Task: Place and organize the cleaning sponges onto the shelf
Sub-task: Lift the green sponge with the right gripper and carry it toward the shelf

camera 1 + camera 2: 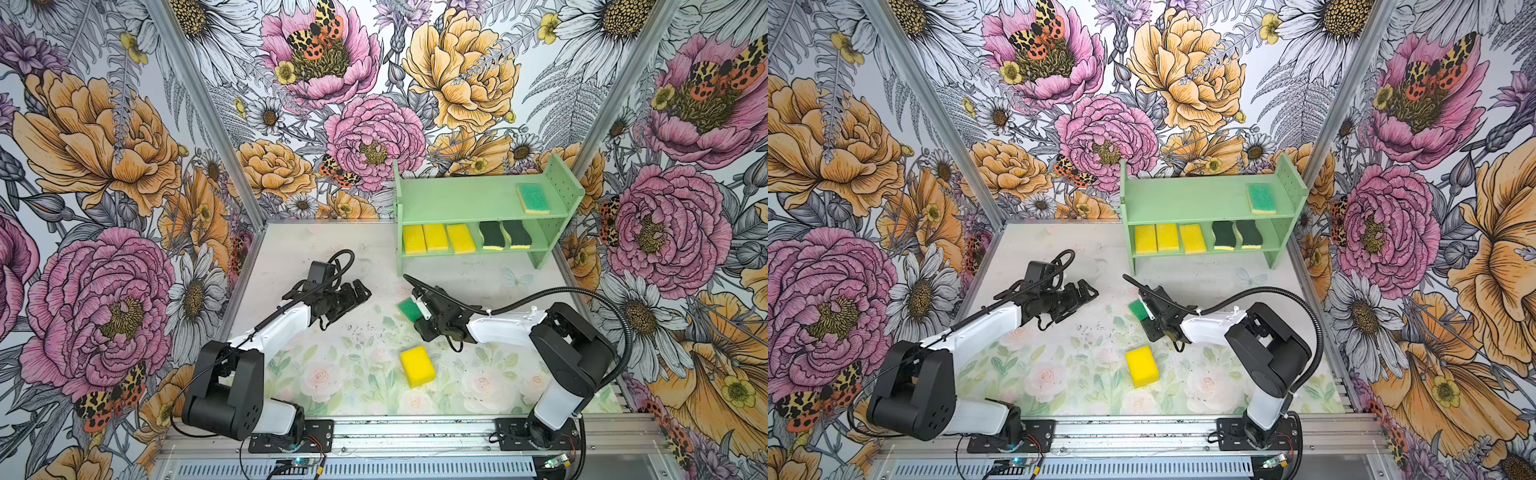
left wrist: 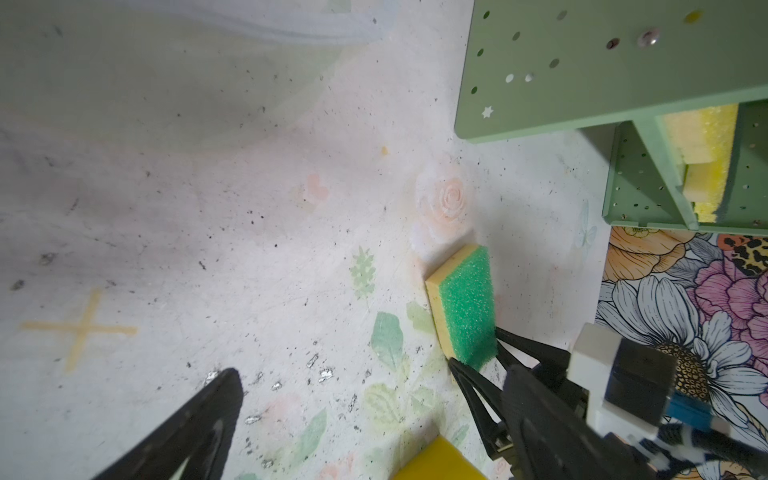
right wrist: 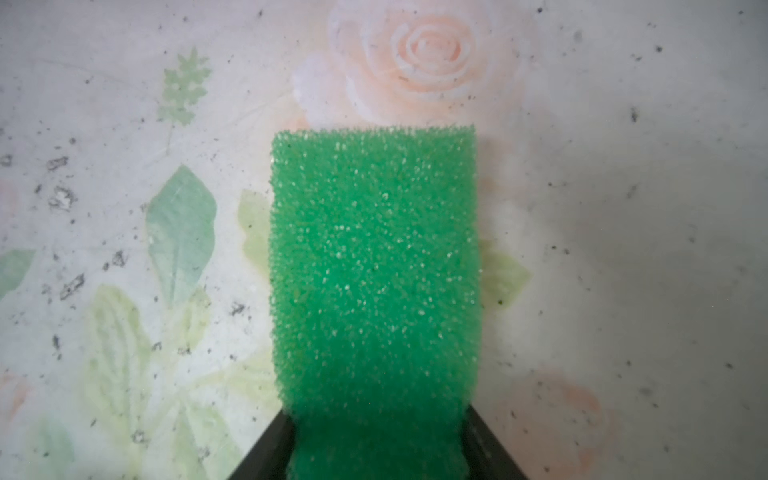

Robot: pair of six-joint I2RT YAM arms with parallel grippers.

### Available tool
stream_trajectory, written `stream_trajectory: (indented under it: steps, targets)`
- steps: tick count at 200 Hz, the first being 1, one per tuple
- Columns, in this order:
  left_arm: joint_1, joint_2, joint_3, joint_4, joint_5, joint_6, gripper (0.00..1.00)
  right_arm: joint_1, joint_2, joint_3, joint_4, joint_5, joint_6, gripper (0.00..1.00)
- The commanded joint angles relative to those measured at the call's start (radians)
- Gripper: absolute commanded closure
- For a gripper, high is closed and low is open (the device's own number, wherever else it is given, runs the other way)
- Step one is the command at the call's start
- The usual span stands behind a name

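Four plain yellow sponges, two wavy dark-green sponges, two teal-topped sponges and one shelf.

Your left arm reaches forward, left gripper spread wide. Right gripper sits low, pinching the teal sponge.

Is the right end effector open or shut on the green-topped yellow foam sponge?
Shut: the right end effector pinches the sponge, narrowing it there.

2 white-shelled arms with black joints, ribbed cables, black left gripper, apparently red base wires.
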Motion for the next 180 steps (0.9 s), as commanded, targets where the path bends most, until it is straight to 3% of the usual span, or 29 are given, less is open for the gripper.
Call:
stream_trajectory:
  steps: [1,103,180]
  targets:
    - [0.008,-0.022,-0.011,0.02,0.018,0.005,0.01,-0.014,-0.082,-0.004,-0.031,-0.032,0.005,0.55]
    - [0.01,-0.028,-0.01,0.019,0.02,0.007,0.01,-0.112,-0.306,0.177,-0.402,-0.13,-0.028,0.6]
    - [0.02,-0.03,0.0,0.019,0.032,0.021,0.01,-0.199,-0.38,0.549,-0.782,-0.077,-0.131,0.64]
